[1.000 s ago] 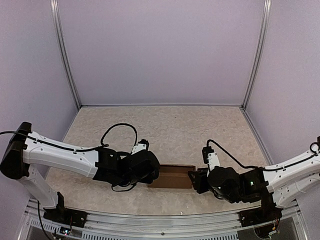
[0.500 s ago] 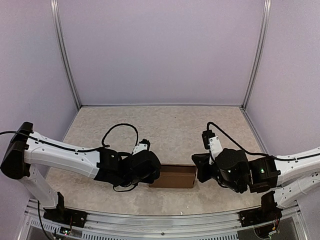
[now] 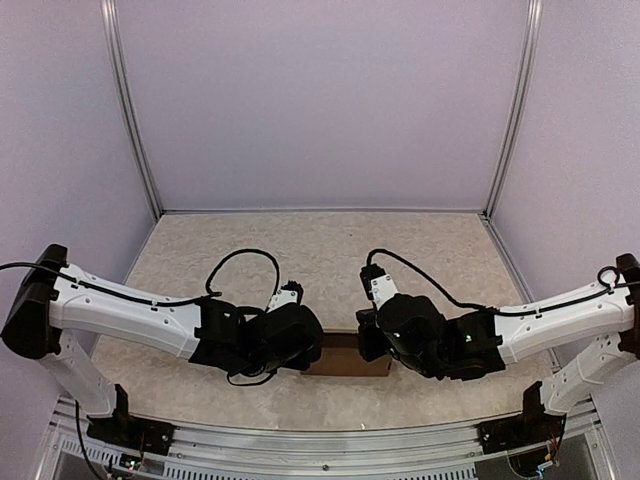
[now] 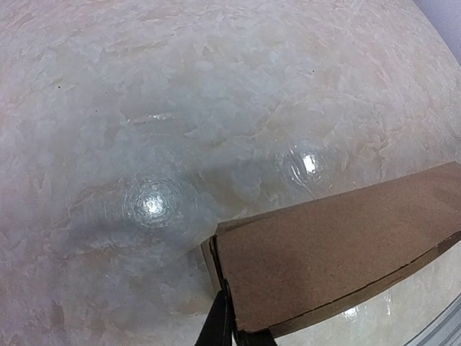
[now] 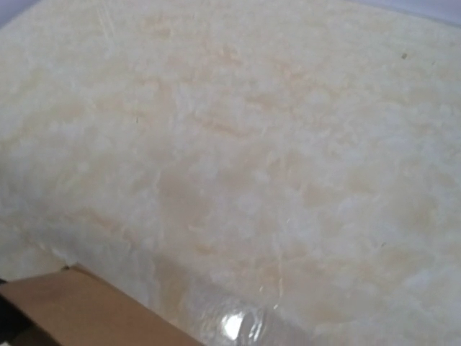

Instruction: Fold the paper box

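Note:
The paper box (image 3: 345, 356) is a slim brown carton lying on the table between my two arms. In the left wrist view the paper box (image 4: 338, 241) stretches off to the right, and my left gripper (image 4: 232, 317) is shut on the corner of its near end. From above, my left gripper (image 3: 312, 348) sits at the box's left end. My right gripper (image 3: 368, 342) hangs over the box's right end with its fingers hidden under the wrist. The right wrist view shows none of its own fingers, only a corner of the paper box (image 5: 72, 310) at the lower left.
The table (image 3: 330, 250) is beige marbled stone, with lilac walls on three sides. An aluminium rail (image 3: 320, 450) runs along the near edge between the arm bases. A black cable loops above the left wrist (image 3: 240, 262).
My right arm has swung left from beside the box's right end to over it, and its jaws have closed. The left arm and the box have stayed in place.

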